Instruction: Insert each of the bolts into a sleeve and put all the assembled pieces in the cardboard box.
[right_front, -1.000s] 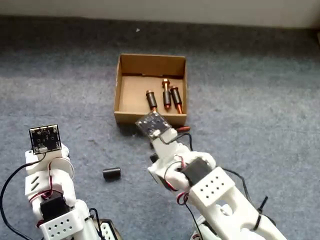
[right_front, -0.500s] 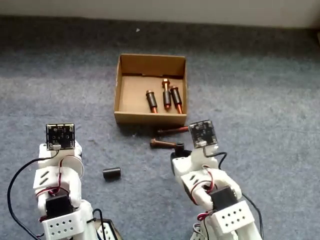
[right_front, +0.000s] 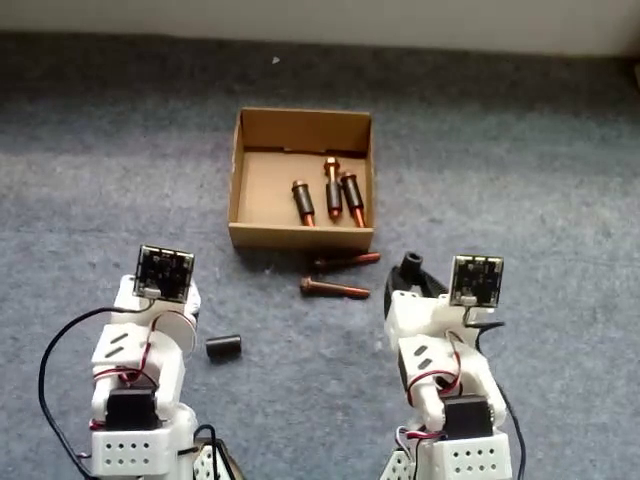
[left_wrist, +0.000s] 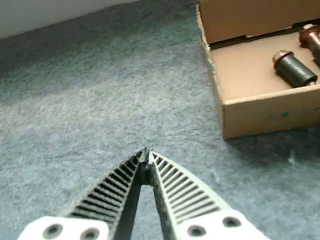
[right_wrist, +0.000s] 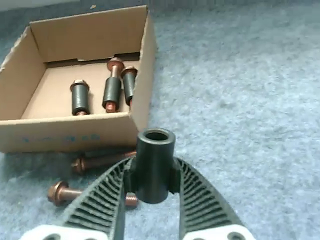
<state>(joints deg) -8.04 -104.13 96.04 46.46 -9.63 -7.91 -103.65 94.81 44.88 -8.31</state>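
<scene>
My right gripper (right_wrist: 152, 171) is closed on a black sleeve (right_wrist: 155, 165). The sleeve stands upright between the jaws with its open bore facing up. This gripper sits above the grey surface (right_front: 520, 180), just off the near right corner of the cardboard box (right_front: 300, 237).

My left gripper (left_wrist: 146, 156) is closed with its jaw tips meeting and nothing between them. It points at the surface off the near left corner of the box.

The box sits at mid-width of the surface, toward the far edge. Three assembled pieces (right_front: 333, 190) lie on its floor, side by side in the right half, with the copper bolt heads toward the far wall.

Two bare bolts (right_front: 336, 289) lie on the surface just outside the near wall of the box, roughly parallel to that wall and close to each other. A second sleeve (right_front: 224, 347) lies on its side toward the near edge of the surface, left of the bolts and beside my left arm.
</scene>
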